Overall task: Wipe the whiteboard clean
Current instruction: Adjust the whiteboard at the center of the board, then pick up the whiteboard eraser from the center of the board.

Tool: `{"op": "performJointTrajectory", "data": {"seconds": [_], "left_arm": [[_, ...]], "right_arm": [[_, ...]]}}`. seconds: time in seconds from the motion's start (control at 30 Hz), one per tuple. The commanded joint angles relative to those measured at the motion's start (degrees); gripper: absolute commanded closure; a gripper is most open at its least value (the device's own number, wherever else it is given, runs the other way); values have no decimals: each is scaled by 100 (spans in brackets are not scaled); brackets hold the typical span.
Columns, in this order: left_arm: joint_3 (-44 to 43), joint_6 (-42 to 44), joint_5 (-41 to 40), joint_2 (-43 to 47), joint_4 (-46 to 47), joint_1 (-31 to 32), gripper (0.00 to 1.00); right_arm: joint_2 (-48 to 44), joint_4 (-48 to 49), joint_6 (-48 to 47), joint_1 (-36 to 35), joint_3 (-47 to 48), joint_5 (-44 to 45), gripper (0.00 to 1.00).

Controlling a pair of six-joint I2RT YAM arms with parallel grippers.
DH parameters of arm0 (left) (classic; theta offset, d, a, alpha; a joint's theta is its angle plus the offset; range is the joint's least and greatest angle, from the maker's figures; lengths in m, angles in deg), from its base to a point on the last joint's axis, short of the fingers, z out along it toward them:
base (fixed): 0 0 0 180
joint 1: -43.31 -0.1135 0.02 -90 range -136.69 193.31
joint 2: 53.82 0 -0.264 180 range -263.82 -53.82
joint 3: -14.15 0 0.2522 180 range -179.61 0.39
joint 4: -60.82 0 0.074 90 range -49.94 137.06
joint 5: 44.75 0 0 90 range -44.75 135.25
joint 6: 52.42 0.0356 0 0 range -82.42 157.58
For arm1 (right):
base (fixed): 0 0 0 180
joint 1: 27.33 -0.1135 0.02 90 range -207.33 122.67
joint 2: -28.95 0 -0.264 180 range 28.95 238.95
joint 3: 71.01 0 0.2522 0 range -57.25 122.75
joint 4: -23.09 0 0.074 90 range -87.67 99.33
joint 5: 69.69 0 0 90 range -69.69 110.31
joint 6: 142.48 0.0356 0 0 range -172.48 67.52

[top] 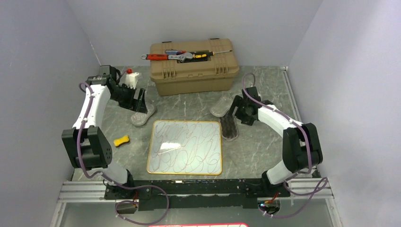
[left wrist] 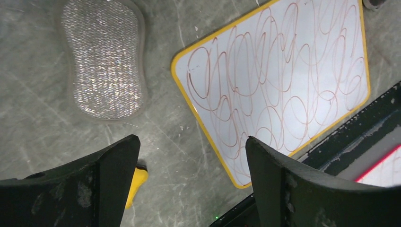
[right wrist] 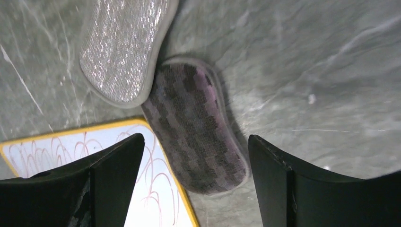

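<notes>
Okay, top view: the whiteboard (top: 185, 147) lies flat at table centre, pulled toward 6 o'clock, near the arm bases. It has a yellow rim and its face is covered with reddish loops. I see the scribbles in both wrist views too (left wrist: 279, 85) (right wrist: 71, 146).

The left gripper (top: 137, 103) hangs at 10 o'clock off the board, above a silver scrub pad (top: 143, 115). In its wrist view the jaws (left wrist: 191, 139) are spread wide with nothing between them. The silver pad (left wrist: 104, 56) sits at 11 o'clock there and the board at 2 o'clock.

A yellow piece (top: 121, 140) lies at 9 o'clock of the board, apart from it. It peeks out beside the left finger (left wrist: 135, 184).

The right gripper (top: 232, 113) is at 2 o'clock off the board. Its jaws (right wrist: 195, 138) are also spread and empty, over a dark checkered pad (right wrist: 189, 123) just beside the board's corner. I can't tell if the pad touches the rim. A second silver pad (right wrist: 125, 47) overlaps the dark pad's far end.

A tan toolbox (top: 194, 71) sits at 12 o'clock with hand tools (top: 175, 56) on its lid. A white piece (top: 131, 78) with a red knob at its 9 o'clock is part of the left arm's wrist.
</notes>
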Motion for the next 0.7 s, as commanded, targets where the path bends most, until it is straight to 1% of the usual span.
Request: {"op": "performJointTrajectory", "data": {"seconds": [0.0,0.07,0.13,0.23,0.37,0.5,0.57,0.67], "left_arm": [[-13,280,464,-103,-190,-6,12],[-16,282,558,-135,-177,1,11],[-78,304,624,-194,-229,25,11],[-155,339,659,-271,-321,139,9],[-207,335,616,-290,-382,335,8],[-234,289,636,-222,-391,554,7],[-274,254,682,-186,-378,615,5],[-426,223,760,-182,-450,931,4]], "right_arm": [[331,776,216,40,-366,-1125,17],[536,1010,337,50,-533,-1313,19],[685,1177,428,51,-696,-1434,23],[816,1420,578,48,-1015,-1503,35],[643,1532,664,43,-1296,-1385,57],[-15,1406,490,44,-1294,-1164,82],[-390,1348,349,43,-1231,-1178,100],[-1015,1366,263,40,-1229,-1466,100]]}}
